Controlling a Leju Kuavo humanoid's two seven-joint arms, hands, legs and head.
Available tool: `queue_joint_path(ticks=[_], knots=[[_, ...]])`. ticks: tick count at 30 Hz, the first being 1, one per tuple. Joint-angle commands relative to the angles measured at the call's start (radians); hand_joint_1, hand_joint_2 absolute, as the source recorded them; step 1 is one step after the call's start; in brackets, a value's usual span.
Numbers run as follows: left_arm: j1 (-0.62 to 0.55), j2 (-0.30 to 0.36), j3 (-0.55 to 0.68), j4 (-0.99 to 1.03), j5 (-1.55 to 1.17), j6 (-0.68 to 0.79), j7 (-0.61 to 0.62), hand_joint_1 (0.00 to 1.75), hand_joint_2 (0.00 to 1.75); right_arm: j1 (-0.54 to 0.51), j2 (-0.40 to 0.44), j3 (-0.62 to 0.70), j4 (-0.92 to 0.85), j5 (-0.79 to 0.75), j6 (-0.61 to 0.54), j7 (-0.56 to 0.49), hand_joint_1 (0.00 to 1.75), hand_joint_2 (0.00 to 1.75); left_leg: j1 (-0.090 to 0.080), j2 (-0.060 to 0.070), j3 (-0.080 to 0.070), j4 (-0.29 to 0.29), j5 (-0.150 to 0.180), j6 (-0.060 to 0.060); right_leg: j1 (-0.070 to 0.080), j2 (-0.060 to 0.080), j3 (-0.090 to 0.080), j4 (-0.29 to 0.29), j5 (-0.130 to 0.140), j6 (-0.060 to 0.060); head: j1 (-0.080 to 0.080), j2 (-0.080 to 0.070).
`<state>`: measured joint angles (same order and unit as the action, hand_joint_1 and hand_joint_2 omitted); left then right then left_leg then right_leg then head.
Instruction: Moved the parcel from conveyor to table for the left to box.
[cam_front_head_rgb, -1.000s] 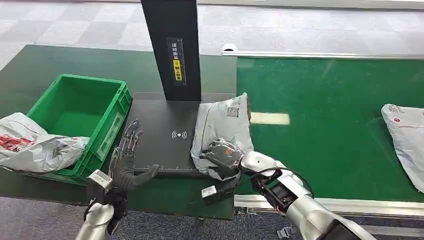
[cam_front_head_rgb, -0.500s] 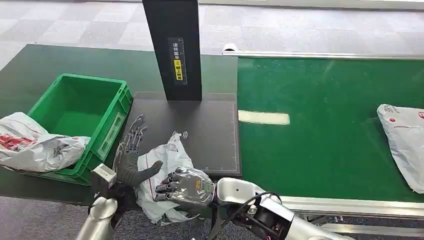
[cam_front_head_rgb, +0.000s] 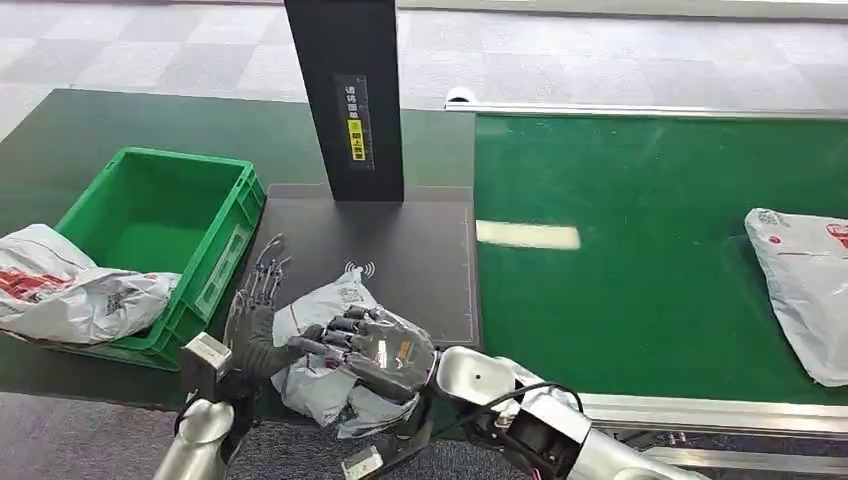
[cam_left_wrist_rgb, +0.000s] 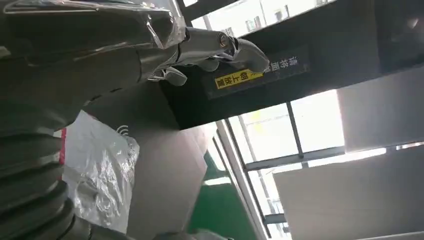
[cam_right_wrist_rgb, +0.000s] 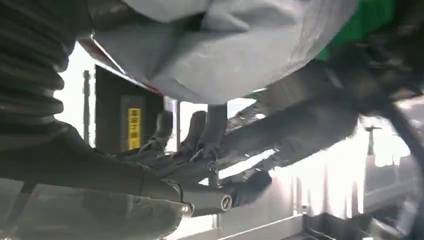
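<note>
The grey parcel (cam_front_head_rgb: 325, 365) lay crumpled at the near edge of the dark tabletop (cam_front_head_rgb: 60, 140), partly on the black scanner pad (cam_front_head_rgb: 420, 260) and hanging a little over the front edge, at about seven o'clock from the pad's wireless mark. The right hand (cam_front_head_rgb: 375, 350) lay over it from the four o'clock side, fingers spread across the top of the plastic and not clamped on the parcel. The left hand (cam_front_head_rgb: 258, 325) stood just beside the parcel at its nine o'clock, fingers spread apart and pointing toward twelve o'clock, with the thumb reaching against the parcel's edge; it gripped nothing. In the left wrist view the parcel (cam_left_wrist_rgb: 100, 170) showed as shiny wrinkled plastic next to the pad's mark, and the hand's fingers (cam_left_wrist_rgb: 220, 47) were stretched out free in front of the post's yellow label. In the right wrist view the grey plastic (cam_right_wrist_rgb: 225, 45) lay pressed against the hand, whose fingers (cam_right_wrist_rgb: 200, 135) were stretched out.

The green crate (cam_front_head_rgb: 155, 240) sat at nine o'clock from the pad, with another grey bag with red print (cam_front_head_rgb: 70, 290) draped over its near corner. The black post (cam_front_head_rgb: 345, 95) rose at twelve o'clock from the pad. On the green conveyor (cam_front_head_rgb: 650, 260) at three o'clock, well apart, lay a further parcel (cam_front_head_rgb: 805, 290).
</note>
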<state>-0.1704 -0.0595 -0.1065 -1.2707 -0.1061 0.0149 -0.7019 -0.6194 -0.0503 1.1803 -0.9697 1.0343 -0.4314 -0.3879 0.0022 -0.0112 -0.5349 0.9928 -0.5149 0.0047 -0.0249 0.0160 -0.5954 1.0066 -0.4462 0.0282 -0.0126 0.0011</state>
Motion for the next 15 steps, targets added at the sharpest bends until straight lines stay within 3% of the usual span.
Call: queue_joint_path(ticks=[1,2,6,10,15], knots=[[0.011,0.000,0.039,0.001,-0.003,-0.004,0.004,0.00,1.75,-0.037,0.037,-0.030,0.154,0.072,-0.020,0.046,0.14,1.75,0.000,0.002,0.001,-0.001,0.000,-0.001,0.000,0.000,0.001,-0.001,0.001,-0.002,0.000,0.000],[0.015,0.000,0.044,-0.005,-0.004,-0.004,0.004,0.00,1.75,-0.038,0.042,-0.040,0.171,0.097,-0.027,0.069,1.75,1.75,0.000,0.002,0.002,-0.002,0.001,-0.001,0.000,0.000,0.001,-0.002,0.001,-0.003,0.000,0.000],[0.043,0.000,0.058,-0.029,-0.005,-0.004,0.004,0.00,1.75,-0.041,0.035,-0.086,0.205,0.155,-0.068,0.120,1.75,1.75,-0.001,0.002,0.003,-0.003,0.001,-0.001,0.000,0.000,0.002,-0.002,0.001,-0.003,0.000,0.000],[0.083,-0.004,0.072,-0.067,-0.009,-0.002,0.004,0.00,1.75,-0.005,0.020,-0.214,0.179,0.199,-0.122,0.202,1.75,1.75,0.000,0.000,0.002,-0.002,0.001,-0.001,0.000,-0.002,0.002,-0.002,0.000,-0.002,0.000,0.000],[0.095,-0.006,0.077,-0.079,-0.012,-0.001,0.004,0.00,1.75,-0.002,0.012,-0.252,0.167,0.212,-0.114,0.200,1.75,1.75,0.000,0.000,0.001,-0.001,0.000,-0.001,0.000,-0.002,0.001,-0.001,0.000,-0.002,0.000,0.000]])
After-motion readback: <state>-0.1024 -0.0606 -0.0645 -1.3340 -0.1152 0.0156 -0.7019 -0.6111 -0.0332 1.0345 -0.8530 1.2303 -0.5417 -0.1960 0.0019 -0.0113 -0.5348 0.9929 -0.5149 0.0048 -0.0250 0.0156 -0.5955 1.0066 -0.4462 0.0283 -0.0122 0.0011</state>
